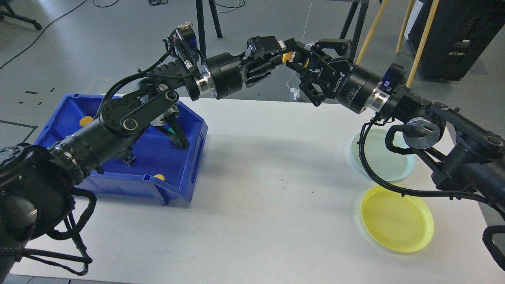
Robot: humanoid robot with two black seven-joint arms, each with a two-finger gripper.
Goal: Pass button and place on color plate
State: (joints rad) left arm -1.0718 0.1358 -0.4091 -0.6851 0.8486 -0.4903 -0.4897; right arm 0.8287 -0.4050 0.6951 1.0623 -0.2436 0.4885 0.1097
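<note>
While the yellow button (287, 57) hung mid-air between left gripper (276, 55) and right gripper (302, 59) — which one clenched it, impossible to tell — best released only once gripped firmly, then carried to the yellow plate (396, 219) on the counter (256, 177).

Small round yellow button (287, 57) held up where the right gripper meets the left gripper (276, 53), which of them pinches it unclear, yellow plastic plate (396, 219) and pale green plate (388, 163) seen well below the right gripper, blue plastic bin (185, 173) below the left
</note>
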